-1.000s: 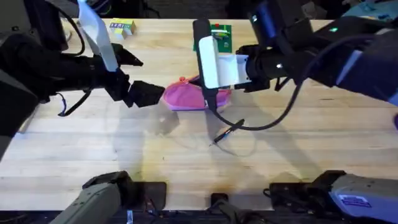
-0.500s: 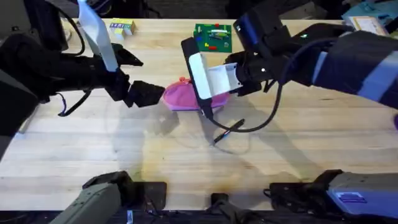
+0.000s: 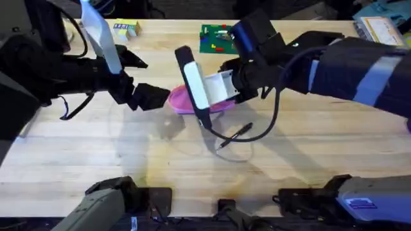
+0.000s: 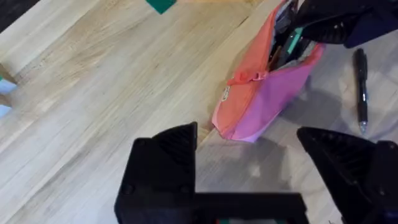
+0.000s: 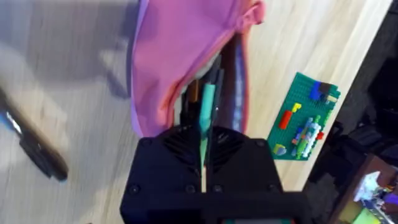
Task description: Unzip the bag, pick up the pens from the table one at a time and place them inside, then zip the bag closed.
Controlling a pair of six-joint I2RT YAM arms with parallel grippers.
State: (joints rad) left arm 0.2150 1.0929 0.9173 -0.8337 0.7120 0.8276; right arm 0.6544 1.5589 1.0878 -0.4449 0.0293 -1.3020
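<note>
Shifted leftward across the far half of the tabletop since a second ago, the right gripper point(image 5: 204, 140) is now set over the open mouth of the bag point(image 3: 183, 101), and the green board point(image 3: 217, 37) behind it is uncovered. The light green pen point(image 5: 206, 115) is clamped between its fingers, long axis pointing into the opening. The bag lies just in front of the left gripper point(image 4: 255, 146), whose fingers are held apart and empty. The black pen point(image 3: 235, 135) is left on the table point(image 3: 96, 160), nearer the front edge, closest to the right arm.
</note>
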